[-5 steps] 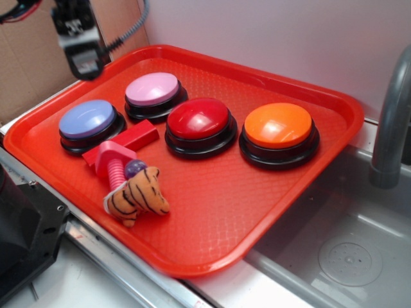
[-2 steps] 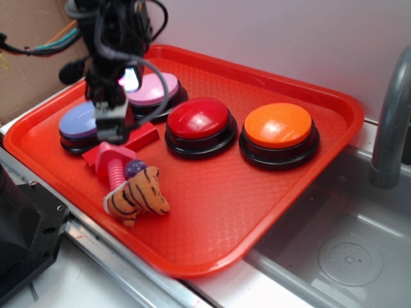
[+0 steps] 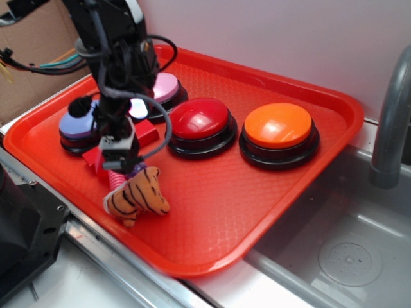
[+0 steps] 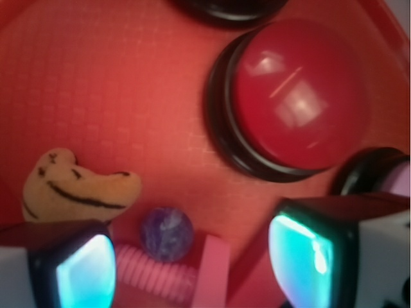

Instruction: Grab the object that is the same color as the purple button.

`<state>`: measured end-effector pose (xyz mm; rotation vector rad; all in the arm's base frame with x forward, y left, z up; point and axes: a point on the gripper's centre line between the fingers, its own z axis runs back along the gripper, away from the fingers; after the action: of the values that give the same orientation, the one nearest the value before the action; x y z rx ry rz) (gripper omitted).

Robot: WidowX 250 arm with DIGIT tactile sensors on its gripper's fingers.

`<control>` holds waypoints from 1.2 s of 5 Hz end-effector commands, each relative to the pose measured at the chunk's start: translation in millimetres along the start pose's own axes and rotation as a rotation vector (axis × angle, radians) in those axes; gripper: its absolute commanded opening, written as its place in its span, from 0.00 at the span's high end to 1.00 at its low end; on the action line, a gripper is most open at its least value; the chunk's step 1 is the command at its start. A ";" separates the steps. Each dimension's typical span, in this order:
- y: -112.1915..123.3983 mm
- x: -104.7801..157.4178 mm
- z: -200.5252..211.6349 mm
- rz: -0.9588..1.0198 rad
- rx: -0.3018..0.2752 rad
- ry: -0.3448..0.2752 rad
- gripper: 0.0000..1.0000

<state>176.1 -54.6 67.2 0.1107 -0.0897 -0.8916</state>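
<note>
Red tray (image 3: 270,212): purple ball (image 4: 167,233) between pink screw (image 4: 154,274), plush tiger (image 3: 136,196); gripper (image 4: 192,263) above, jaws parted, empty; red button (image 4: 298,106) near.

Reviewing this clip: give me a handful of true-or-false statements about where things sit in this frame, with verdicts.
1. The purple ball lies between the open fingers of the end effector. True.
2. The end effector already grips the ball. False: its fingers stand apart on either side, not touching it.
3. The plush tiger lies beside the ball on the red tray. True.
4. The orange button sits directly under the end effector. False: it is off to the side, past the red button.
5. The ball rests on top of the red button. False: it is on the tray, next to the pink screw.
</note>
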 end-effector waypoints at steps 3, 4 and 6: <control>-12.0 -5.4 -27.4 -0.043 -0.072 -0.056 0.00; -11.7 -13.8 -35.7 -0.017 -0.091 -0.069 0.14; -8.7 -16.9 -45.5 -0.020 -0.109 -0.069 0.89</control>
<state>169.2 -41.3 24.0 -0.0237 -0.1097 -0.9062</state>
